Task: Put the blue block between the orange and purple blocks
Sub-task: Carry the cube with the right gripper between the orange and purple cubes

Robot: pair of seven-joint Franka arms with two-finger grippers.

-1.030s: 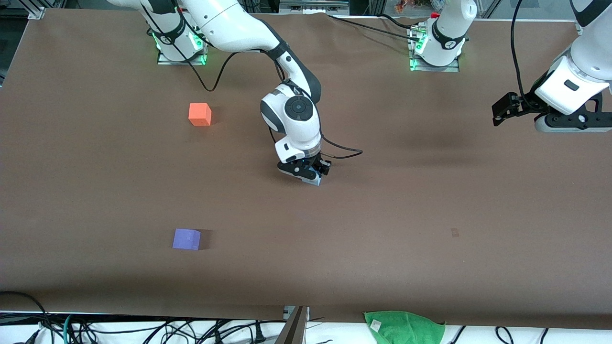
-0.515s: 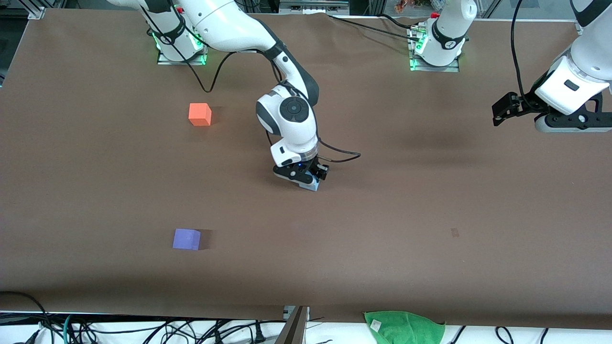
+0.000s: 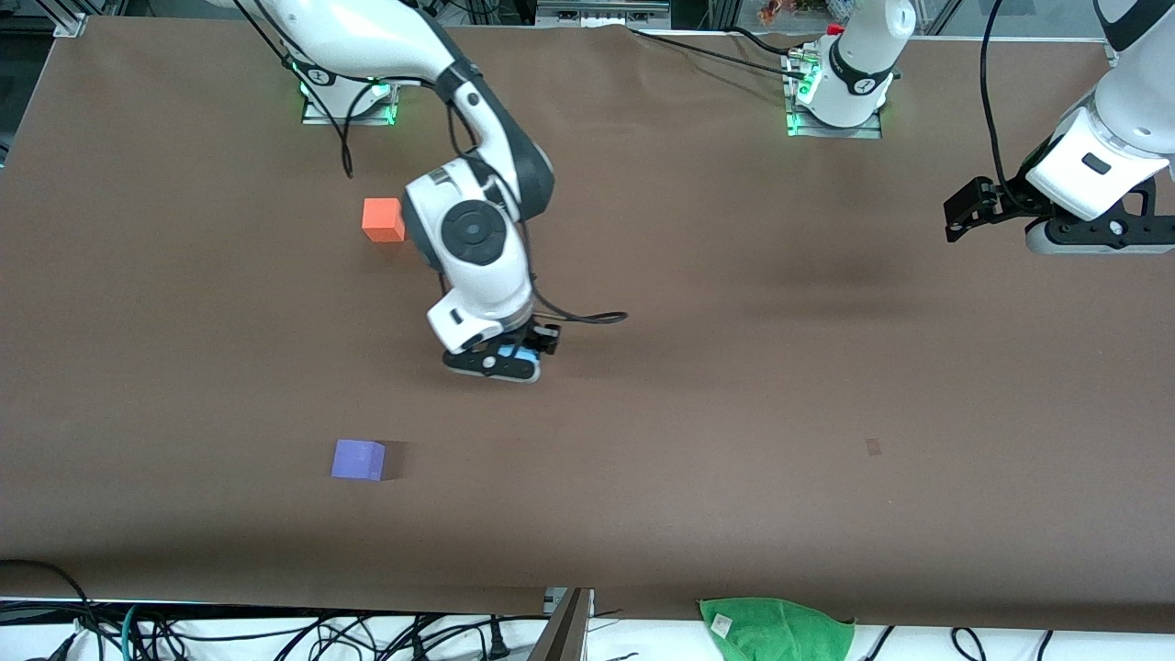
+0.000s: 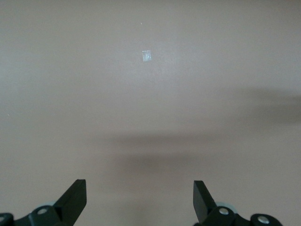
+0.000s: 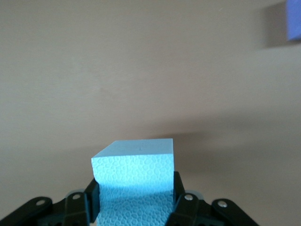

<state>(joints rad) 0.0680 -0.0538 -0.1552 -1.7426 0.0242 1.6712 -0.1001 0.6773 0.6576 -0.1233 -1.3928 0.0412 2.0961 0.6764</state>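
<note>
The blue block (image 5: 134, 172) is a light sky-blue cube, and my right gripper (image 5: 135, 188) is shut on it. In the front view the right gripper (image 3: 512, 364) hangs just over the middle of the table with a sliver of the blue block (image 3: 525, 353) showing. The orange block (image 3: 382, 220) sits on the table toward the right arm's end, partly beside my arm's wrist. The purple block (image 3: 358, 459) lies nearer the front camera than the orange one, and the purple block (image 5: 294, 21) also shows in the right wrist view. My left gripper (image 3: 964, 213) waits open over the left arm's end; the left gripper (image 4: 138, 193) holds nothing.
A small pale tape mark (image 3: 873, 447) lies on the brown table (image 3: 734, 413). A green cloth (image 3: 776, 629) and loose cables (image 3: 275, 633) lie along the table's front edge. The arm bases (image 3: 835, 92) stand at the back.
My right arm has carried the blue block from the table's middle toward the right arm's end, closer to the orange and purple blocks. The left arm has not moved.
</note>
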